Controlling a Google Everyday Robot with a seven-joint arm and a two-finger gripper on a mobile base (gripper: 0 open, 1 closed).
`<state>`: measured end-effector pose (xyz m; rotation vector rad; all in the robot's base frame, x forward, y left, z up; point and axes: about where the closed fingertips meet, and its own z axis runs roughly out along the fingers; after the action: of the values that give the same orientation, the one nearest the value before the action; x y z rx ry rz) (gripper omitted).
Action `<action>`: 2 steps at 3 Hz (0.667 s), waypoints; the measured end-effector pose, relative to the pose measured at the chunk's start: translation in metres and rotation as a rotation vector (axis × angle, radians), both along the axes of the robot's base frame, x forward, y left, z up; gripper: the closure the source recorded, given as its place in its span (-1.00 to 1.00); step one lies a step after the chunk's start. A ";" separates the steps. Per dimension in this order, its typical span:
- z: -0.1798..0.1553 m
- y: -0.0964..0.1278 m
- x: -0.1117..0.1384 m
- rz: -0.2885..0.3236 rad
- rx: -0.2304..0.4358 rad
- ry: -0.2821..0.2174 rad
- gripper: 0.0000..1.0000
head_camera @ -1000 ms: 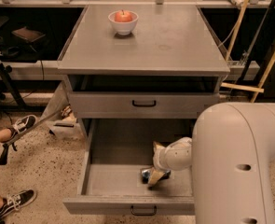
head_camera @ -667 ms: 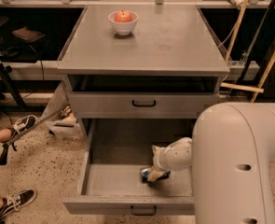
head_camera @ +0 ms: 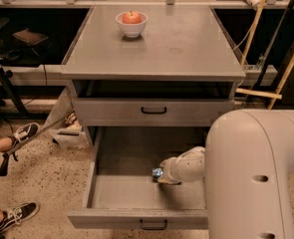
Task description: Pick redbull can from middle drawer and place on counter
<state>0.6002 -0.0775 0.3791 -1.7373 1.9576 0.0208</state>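
Observation:
The middle drawer (head_camera: pixel 124 193) is pulled open, showing its flat grey floor. My gripper (head_camera: pixel 162 176) reaches into it from the right, at the end of the white forearm. It is closing on the redbull can (head_camera: pixel 157 173). Only the can's blue-and-silver end shows at the gripper's left side. The can sits on the drawer floor, near the drawer's middle right. The counter (head_camera: pixel 186 44) is the broad grey top of the cabinet above.
A white bowl (head_camera: pixel 131 28) holding a red apple (head_camera: pixel 132 17) stands at the counter's back left. The upper drawer front (head_camera: pixel 154 111) is closed. My large white arm housing (head_camera: pixel 256 178) fills the lower right. A person's shoes (head_camera: pixel 22 132) are on the floor at left.
The gripper has started closing on the can, and the can is still on the drawer floor.

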 end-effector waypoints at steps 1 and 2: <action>0.000 0.000 0.000 0.000 0.000 0.000 0.77; 0.014 -0.010 0.002 -0.040 0.045 -0.045 1.00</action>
<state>0.6023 -0.0880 0.3928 -1.6552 1.9445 0.0106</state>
